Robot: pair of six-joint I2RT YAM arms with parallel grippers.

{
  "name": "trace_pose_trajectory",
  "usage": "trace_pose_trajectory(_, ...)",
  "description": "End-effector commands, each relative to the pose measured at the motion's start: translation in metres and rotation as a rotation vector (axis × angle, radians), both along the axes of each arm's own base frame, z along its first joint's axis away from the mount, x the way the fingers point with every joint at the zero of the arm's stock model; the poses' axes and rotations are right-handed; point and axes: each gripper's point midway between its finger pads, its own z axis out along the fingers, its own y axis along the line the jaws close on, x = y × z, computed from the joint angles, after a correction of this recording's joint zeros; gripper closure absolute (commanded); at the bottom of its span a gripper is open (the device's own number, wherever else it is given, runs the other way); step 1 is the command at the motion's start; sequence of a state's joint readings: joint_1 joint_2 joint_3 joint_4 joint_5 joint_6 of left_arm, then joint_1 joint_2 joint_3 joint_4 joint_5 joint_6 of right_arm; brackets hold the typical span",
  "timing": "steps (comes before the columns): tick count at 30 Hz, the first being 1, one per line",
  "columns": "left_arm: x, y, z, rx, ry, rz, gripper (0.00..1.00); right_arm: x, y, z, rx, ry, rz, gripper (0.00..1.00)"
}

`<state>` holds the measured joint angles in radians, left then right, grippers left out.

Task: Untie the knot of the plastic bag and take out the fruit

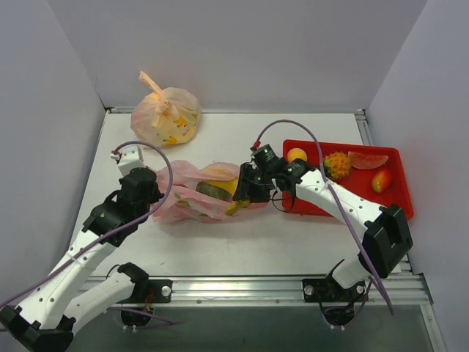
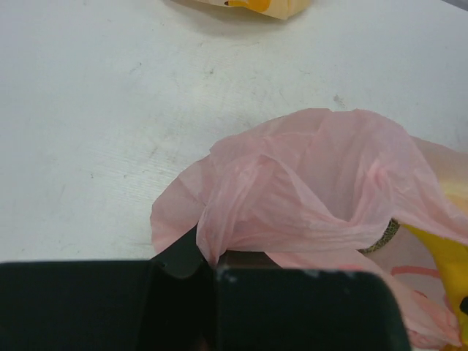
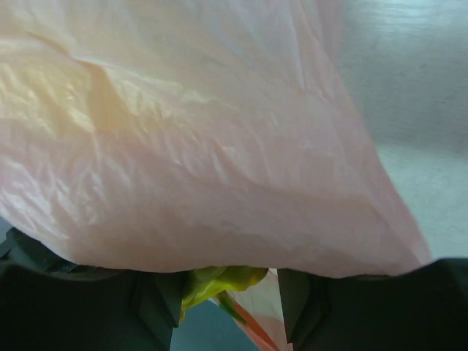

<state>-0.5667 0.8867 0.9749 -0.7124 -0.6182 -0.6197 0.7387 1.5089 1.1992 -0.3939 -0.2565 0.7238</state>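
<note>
The pink plastic bag [image 1: 187, 209] is held up and stretched open between my grippers over mid-table, and the knot is out of view. My left gripper [image 1: 152, 196] is shut on the bag's left end, with a fold of pink film [image 2: 314, 183] pinched between the fingertips [image 2: 212, 267]. My right gripper [image 1: 249, 189] is at the bag's right end, jaws half apart around the yellow-green end of the banana bunch [image 3: 219, 281]. Pink plastic [image 3: 205, 146] drapes over its fingertips. The yellow banana bunch [image 1: 226, 183] and a dark round fruit [image 1: 209, 190] show inside the bag.
A red tray [image 1: 396, 202] at the right holds a spiky pineapple [image 1: 337, 165], a watermelon slice [image 1: 366, 159], an orange [image 1: 297, 155] and a red-yellow fruit [image 1: 381, 180]. A tied yellowish-orange bag [image 1: 165, 116] stands at the back left. Walls close three sides.
</note>
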Motion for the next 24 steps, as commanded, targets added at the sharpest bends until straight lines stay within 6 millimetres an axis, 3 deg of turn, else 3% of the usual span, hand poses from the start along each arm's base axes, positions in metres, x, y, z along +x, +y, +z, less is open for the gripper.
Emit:
trace_pose_trajectory(1,-0.010,0.032,0.016,0.004,-0.121,0.101,1.00,0.001,-0.041,-0.026,-0.155,0.053,-0.057,1.00)
trace_pose_trajectory(4,-0.022,0.041,0.011,-0.017,-0.147,0.119,1.00,0.001,-0.038,-0.024,-0.179,0.054,0.017,1.00)
trace_pose_trajectory(10,-0.023,0.048,0.015,0.010,-0.162,0.143,1.00,-0.023,-0.020,-0.025,-0.183,0.031,0.307,1.00)
trace_pose_trajectory(16,-0.015,0.036,0.005,0.028,-0.102,0.103,1.00,-0.042,0.000,0.009,-0.016,-0.082,0.504,1.00)
trace_pose_trajectory(24,-0.013,0.048,0.006,0.101,-0.078,0.140,1.00,-0.061,0.008,0.042,0.172,-0.140,0.670,1.00)
